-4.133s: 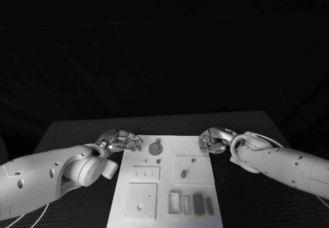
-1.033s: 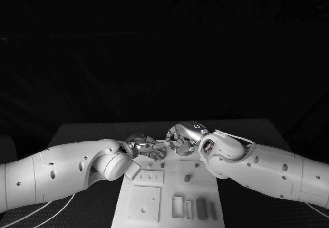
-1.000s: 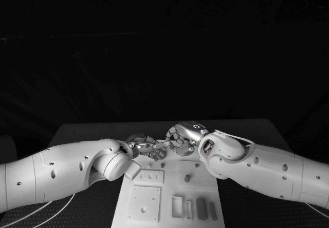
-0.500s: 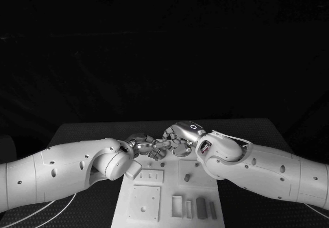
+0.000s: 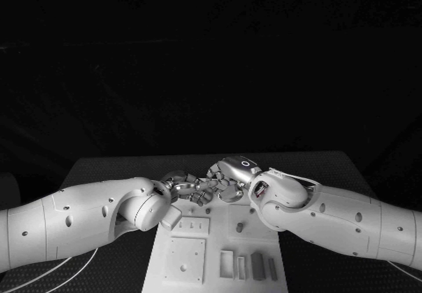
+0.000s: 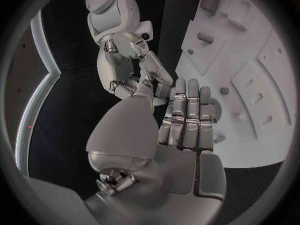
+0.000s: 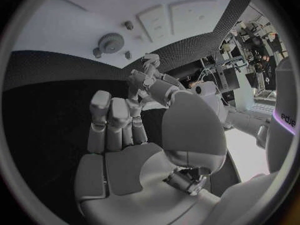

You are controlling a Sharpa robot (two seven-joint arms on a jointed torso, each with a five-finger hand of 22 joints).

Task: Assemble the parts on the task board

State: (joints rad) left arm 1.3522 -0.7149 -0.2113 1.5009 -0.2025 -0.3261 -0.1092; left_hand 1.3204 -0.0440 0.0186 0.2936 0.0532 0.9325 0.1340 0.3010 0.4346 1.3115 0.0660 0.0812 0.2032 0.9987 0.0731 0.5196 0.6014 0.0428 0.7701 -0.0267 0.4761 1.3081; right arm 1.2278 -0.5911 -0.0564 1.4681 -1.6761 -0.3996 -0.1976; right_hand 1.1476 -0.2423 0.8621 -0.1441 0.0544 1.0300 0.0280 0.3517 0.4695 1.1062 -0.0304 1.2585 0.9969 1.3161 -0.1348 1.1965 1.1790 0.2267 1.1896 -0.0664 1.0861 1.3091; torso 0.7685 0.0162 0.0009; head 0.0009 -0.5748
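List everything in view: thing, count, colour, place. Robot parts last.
table: one, black, under everything.
task board: one, white plate, mid table, running from the hands toward the robot.
square plates: several, white, raised on the board; the near left one has a hole.
gear: one, grey, on the board's far end, seen from the right wrist.
pegs: several, grey, some standing in a square plate below the right hand.
slot pieces: a few, grey, near right part of the board.
left hand: silver, over the board's far end, fingers meeting the right hand's.
right hand: silver, beside the left hand; whether either holds a part cannot be told.
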